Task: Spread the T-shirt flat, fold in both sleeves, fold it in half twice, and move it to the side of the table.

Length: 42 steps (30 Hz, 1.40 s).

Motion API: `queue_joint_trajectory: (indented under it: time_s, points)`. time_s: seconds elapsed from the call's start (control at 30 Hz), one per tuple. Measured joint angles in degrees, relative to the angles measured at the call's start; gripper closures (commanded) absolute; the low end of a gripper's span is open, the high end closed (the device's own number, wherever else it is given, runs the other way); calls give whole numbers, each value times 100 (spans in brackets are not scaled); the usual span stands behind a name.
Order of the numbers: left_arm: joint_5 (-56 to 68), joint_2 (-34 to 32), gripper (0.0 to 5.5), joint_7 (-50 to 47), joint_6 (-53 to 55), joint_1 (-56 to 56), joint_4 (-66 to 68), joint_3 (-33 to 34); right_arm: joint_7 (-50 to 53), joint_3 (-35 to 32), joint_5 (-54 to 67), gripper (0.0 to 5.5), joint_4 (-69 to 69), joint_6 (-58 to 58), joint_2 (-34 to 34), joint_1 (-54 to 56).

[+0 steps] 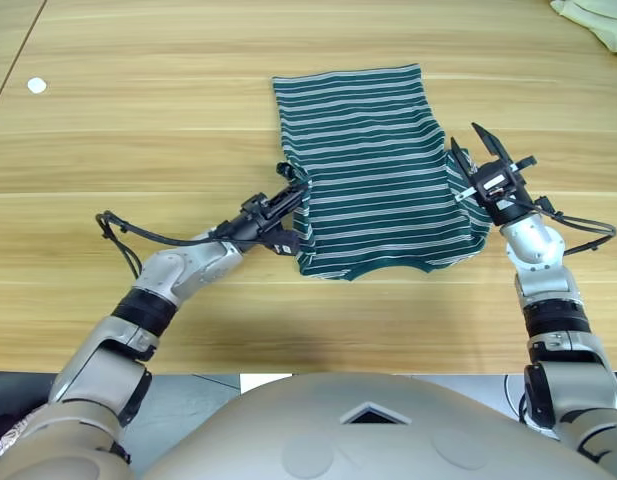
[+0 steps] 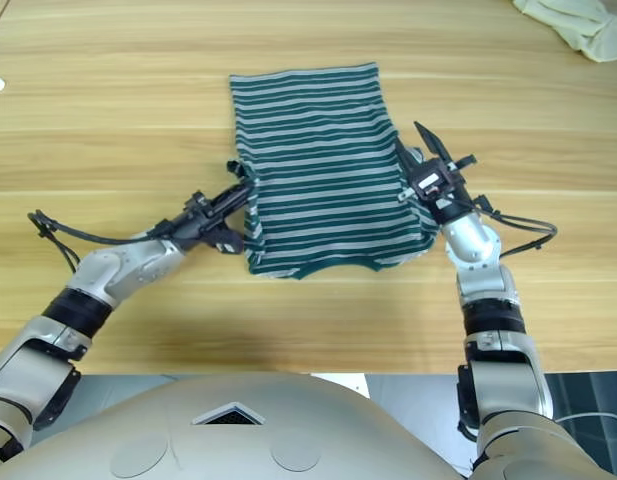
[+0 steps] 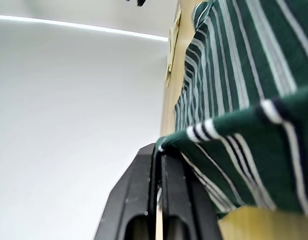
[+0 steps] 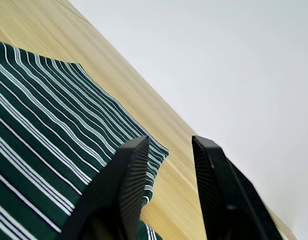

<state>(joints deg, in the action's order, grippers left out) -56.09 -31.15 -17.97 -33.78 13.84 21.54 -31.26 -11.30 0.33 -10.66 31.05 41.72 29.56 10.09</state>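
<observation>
A: Left eye view: we see the T-shirt [image 1: 373, 170] mid-table [image 1: 138, 120], its length running from near edge to far edge.
B: Left wrist view: our left gripper [image 3: 159, 152] pinches its side hem. Right wrist view: our right gripper [image 4: 169, 143] stands part open at the other side.

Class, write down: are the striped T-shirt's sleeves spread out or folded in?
Not yet both folded in: the T-shirt lies as a narrow oblong with the right sleeve still jutting sideways, though the left gripper pinches its left edge.
</observation>
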Motion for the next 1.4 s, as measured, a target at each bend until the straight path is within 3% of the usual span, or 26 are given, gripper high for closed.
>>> queue_joint_trajectory:
  time_s: [0.27,0.47,0.6,0.73,0.83,1.17,1.4]
  points:
    - [445,319,399,340,-431,291,622,-213,19,18,-5,389,77,0,-40,13]
    - [899,540,311,236,-397,395,698,125,70,24,-98,389,221,-1,-78,49]
    - [1049,575,258,247,-378,376,706,229,297,-135,-501,389,99,-6,413,-54]
    - [1074,451,253,348,-480,146,504,242,656,-631,-1056,389,-363,-116,1282,-449]
    - [1259,216,253,999,-990,-246,427,-59,747,-891,-1077,389,-649,-267,1612,-529]
    - [1708,-181,253,2143,-1209,-396,101,-256,566,-459,-1122,389,-940,-684,1523,-311]
    - [1998,-857,253,2196,-909,-1194,-473,315,-107,-158,-1206,389,-1100,-638,1853,-806]
